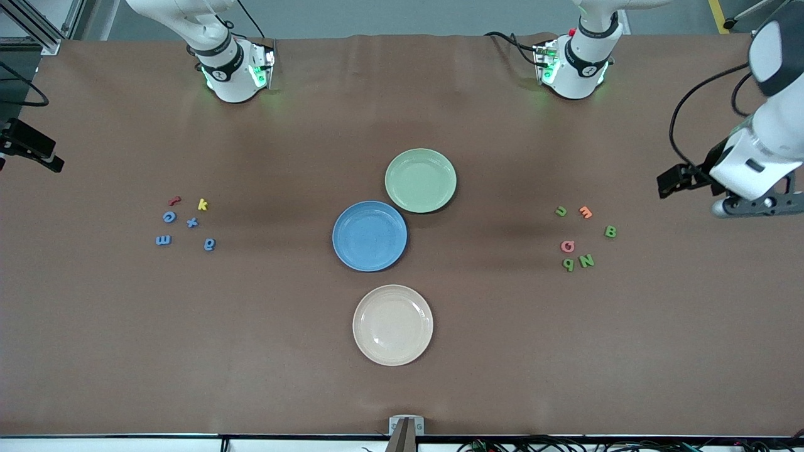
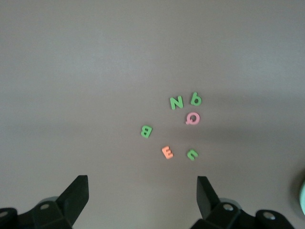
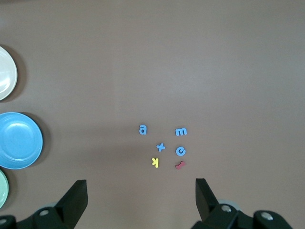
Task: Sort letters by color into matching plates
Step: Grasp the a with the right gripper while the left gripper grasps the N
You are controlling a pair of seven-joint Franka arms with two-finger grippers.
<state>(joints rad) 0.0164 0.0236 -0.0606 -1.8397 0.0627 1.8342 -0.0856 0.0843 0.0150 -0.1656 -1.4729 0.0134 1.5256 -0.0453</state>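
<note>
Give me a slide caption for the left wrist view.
Open left gripper above four green letters, a pink Q and an orange E.

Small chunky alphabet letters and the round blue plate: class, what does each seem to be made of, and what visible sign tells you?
The small blue letters and small green letters look like foam: thick, blunt-edged, flat dull colour, no shine; soft plastic remains possible. The round blue plate looks like matte plastic or melamine: smooth, even colour, only faint soft highlights, thin raised rim.

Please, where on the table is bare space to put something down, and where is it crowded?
Bare table lies nearer the camera than the blue letters and than the green letters, on both sides of the beige plate. Wide bare strips also separate each letter cluster from the plates. Crowded: inside both clusters, and where the blue plate meets the green plate.
</note>
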